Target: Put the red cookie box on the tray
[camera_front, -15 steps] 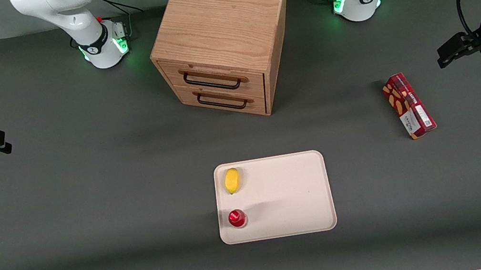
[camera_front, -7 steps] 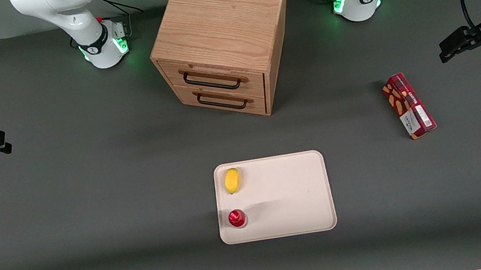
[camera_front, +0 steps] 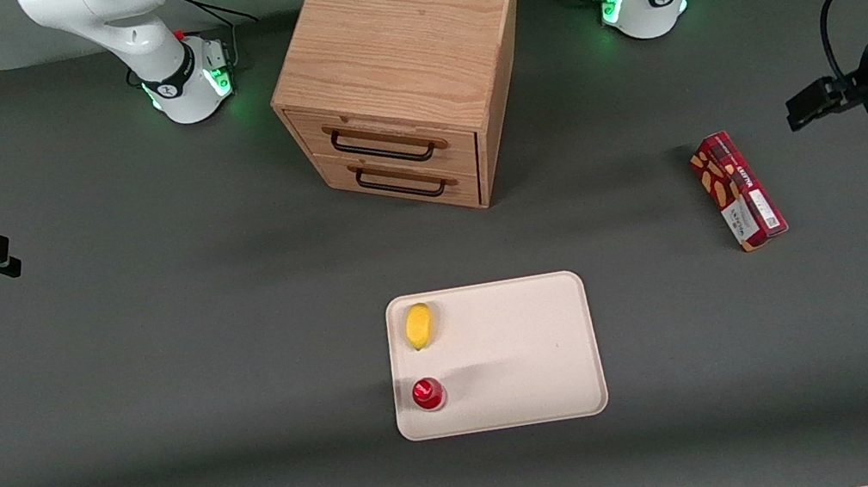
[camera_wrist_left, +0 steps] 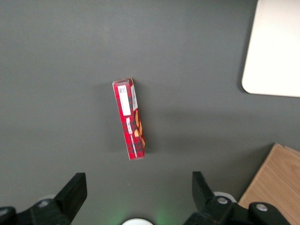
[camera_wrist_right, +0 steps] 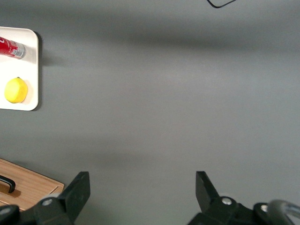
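Grey matting covers the whole table [camera_front: 153,340], with a wooden drawer cabinet [camera_front: 401,66] standing at its middle, farther from the front camera than anything else on it. Nearer the camera lies the cream tray [camera_front: 521,352], already carrying a lemon [camera_front: 418,325] and a small red can [camera_front: 427,393] along the edge toward the parked arm's end. That leaves most of its surface bare, which looks like ample room for a long box.

The red cookie box [camera_front: 737,191] lies flat on the mat toward the working arm's end, well apart from the tray and not yet touched. The gripper [camera_front: 804,106] hangs above the mat, a little farther from the front camera than the box and out toward the table's edge. In the wrist view its fingers [camera_wrist_left: 72,190] are spread wide with nothing between them, and the box [camera_wrist_left: 130,118] sits roughly centred ahead of the gap, lengthways to it, which I judge suits a pinch across the narrow sides.

Compared with a second ago, the gripper has shifted: it came down a little and moved slightly sideways. The box, tray, lemon and can have not moved.
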Motion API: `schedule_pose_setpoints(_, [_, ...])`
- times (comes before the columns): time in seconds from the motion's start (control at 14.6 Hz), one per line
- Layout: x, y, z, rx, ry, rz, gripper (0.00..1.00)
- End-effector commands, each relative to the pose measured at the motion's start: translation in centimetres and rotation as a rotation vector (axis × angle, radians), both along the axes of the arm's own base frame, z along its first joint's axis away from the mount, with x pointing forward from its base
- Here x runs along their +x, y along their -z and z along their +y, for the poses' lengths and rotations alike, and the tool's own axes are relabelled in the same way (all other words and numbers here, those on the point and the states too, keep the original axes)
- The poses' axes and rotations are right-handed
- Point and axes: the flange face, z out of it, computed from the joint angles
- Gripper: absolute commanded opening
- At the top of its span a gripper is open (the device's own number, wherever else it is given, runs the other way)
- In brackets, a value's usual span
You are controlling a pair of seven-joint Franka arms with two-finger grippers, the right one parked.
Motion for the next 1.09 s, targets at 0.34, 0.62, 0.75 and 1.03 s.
schedule_pose_setpoints(0.34, [-2.7,15.3,3.7,0.000,-0.027,-0.086,1.00])
schedule_pose_setpoints(0.62, [-6.0,23.6,4.0,0.000,-0.034,-0.188,1.00])
schedule_pose_setpoints(0.75, [-7.7,27.0,3.9,0.003,-0.023,-0.222,1.00])
schedule_pose_setpoints(1.03, [-8.6,30.4,3.9,0.008,-0.001,-0.217,1.00])
